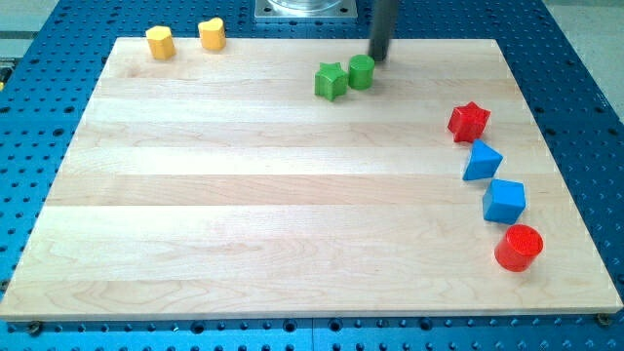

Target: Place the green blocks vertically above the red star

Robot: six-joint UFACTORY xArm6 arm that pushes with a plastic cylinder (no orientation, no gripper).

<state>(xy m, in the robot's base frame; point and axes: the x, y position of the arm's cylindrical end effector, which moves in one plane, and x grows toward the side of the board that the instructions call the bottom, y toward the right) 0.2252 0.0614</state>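
Note:
A green star (331, 80) and a green cylinder (362, 71) sit side by side, touching, near the view's top middle of the wooden board (244, 195). A red star (468, 121) lies at the view's right, lower than the green blocks and well to their right. My tip (378, 58) stands just to the upper right of the green cylinder, close to it; I cannot tell if it touches.
Two yellow blocks (160, 42) (212, 34) sit at the top left. Below the red star stand a blue block (482, 161), a blue cube (504, 200) and a red cylinder (519, 247) along the right side. A metal base (302, 10) is at the top edge.

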